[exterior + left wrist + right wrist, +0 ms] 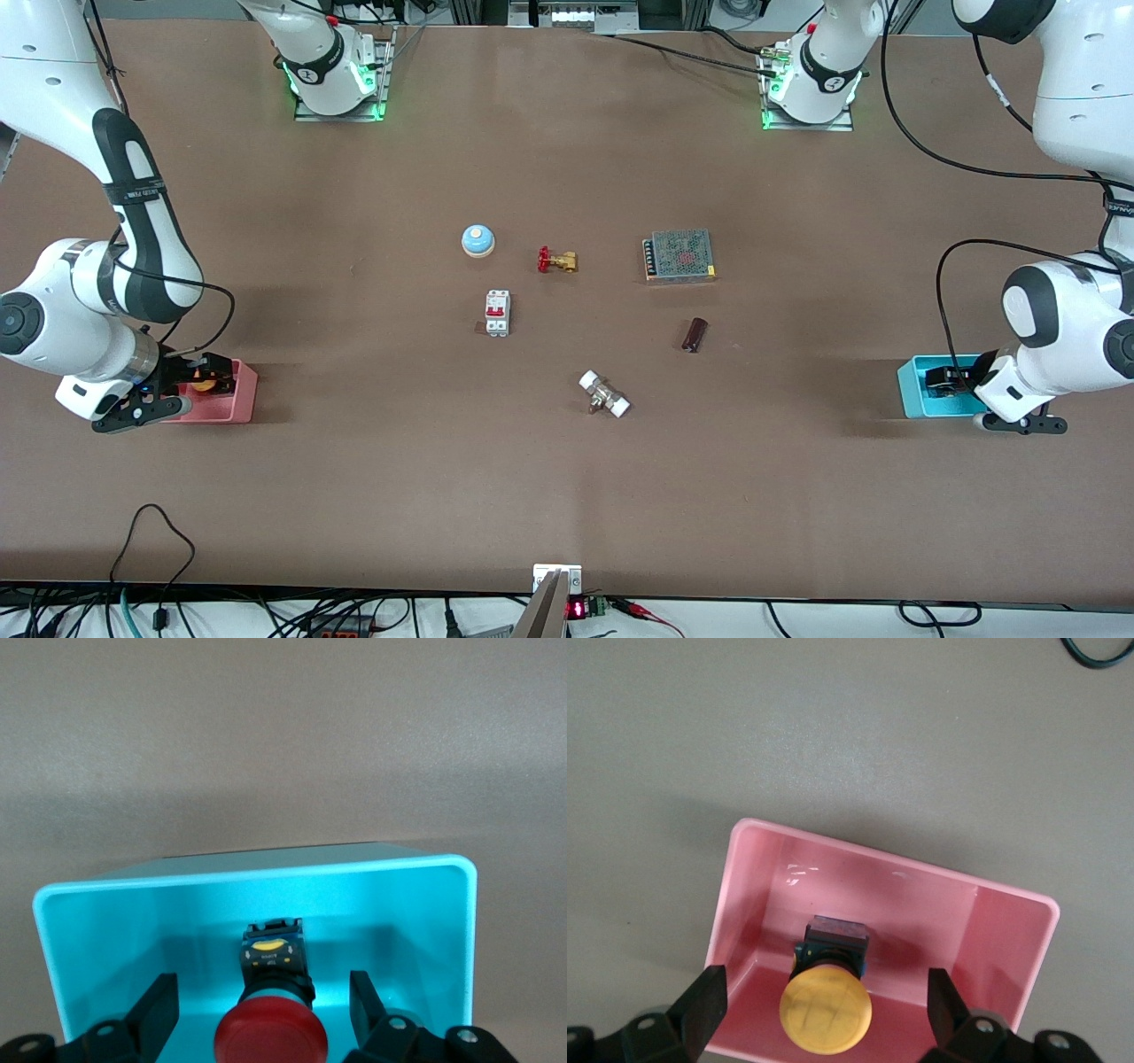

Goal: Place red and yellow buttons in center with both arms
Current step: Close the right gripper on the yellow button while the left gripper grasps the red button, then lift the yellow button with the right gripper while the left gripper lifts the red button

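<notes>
— While both buttons are still lying in their trays, which step can be said to be in hand?

— The grasp, it would be judged. Nothing has yet been gripped. The right claw is held spread over the pink tray, with the yellow button lying between its fingers and untouched by them. The left claw is likewise held spread over the blue tray, the red button being framed between its fingers.

— And what is called for next?

— Each claw would need to be lowered and pressed together on its cap, then lifted clear of the tray walls and carried to a free spot in the middle of the table.

— How are the arms posed?

— Each is bent down steeply at its own end of the table, the wrist tipped over its tray. Farther off, a white switch, a bell and a valve are crowded near the middle, so open space must be chosen.
</notes>
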